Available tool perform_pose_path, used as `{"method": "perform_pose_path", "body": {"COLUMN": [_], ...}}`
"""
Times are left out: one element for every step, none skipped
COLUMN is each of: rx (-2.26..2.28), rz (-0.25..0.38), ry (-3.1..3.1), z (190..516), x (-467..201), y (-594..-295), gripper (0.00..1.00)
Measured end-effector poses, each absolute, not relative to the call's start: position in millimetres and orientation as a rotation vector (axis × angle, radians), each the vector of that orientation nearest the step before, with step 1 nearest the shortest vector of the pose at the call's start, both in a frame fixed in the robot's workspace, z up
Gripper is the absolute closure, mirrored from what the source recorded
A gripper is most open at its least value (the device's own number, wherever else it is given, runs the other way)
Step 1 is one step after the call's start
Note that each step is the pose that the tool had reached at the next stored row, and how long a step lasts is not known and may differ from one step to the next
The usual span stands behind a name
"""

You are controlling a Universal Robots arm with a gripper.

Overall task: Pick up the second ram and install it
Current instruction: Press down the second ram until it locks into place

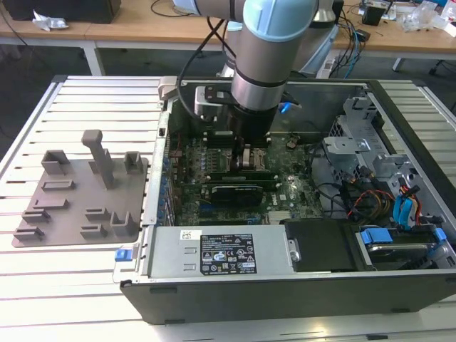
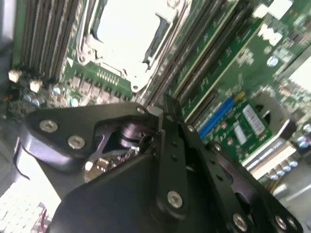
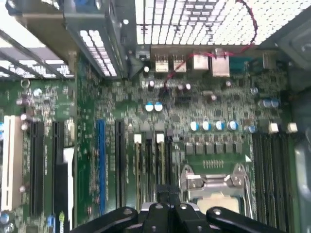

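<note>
The fingers (image 2: 171,145) are drawn together, the gripper (image 2: 164,108) hanging low inside the open case (image 1: 164,246). I cannot make out the ram: no green stick shows between the tips, and if one is pinched there it sits edge-on and hidden. Just beyond the tips run the black slots (image 3: 148,165), and beside them is the metal-framed socket (image 3: 214,187). From the exterior view the arm (image 1: 260,78) stands over that same spot on the board (image 1: 285,196). This looks like the seating step, not the pick. It calls for the stick to sit square over one slot and be pressed straight down. Further off, a grey tray (image 1: 71,192) lies on the bench (image 1: 85,100).
</note>
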State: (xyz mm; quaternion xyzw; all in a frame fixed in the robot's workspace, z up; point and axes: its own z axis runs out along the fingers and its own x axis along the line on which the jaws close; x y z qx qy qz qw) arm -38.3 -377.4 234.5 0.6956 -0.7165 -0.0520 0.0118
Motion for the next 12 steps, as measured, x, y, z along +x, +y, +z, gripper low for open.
{"method": "perform_pose_path", "body": {"rx": [2.171,2.173,2.174,2.174,2.175,2.175,2.175,2.175,2.175,2.175,2.175,2.175], "rz": [-0.170,-0.178,-0.183,-0.187,-0.188,-0.188,-0.188,-0.188,-0.188,-0.188,-0.188,-0.188], "ry": [-2.235,-2.237,-2.237,-2.238,-2.238,-2.238,-2.238,-2.238,-2.238,-2.238,-2.238,-2.238], "z": [235.2,235.5,235.7,236.3,241.4,245.8,250.5,257.4,262.2,270.9,273.3,273.3], "x": [-32.3,-27.6,-23.5,-18.9,-16.1,-15.9,-16.0,-16.0,-15.9,-16.0,-16.0,-15.9], "y": [-377.4,-377.4,-377.4,-377.4,-377.4,-377.4,-377.4,-377.4,-377.3,-377.3,-377.3,-377.3], "gripper": [0.90,0.90,0.90,0.90,0.90,0.90,0.90,0.90,0.90,0.90,0.90,0.90]}}
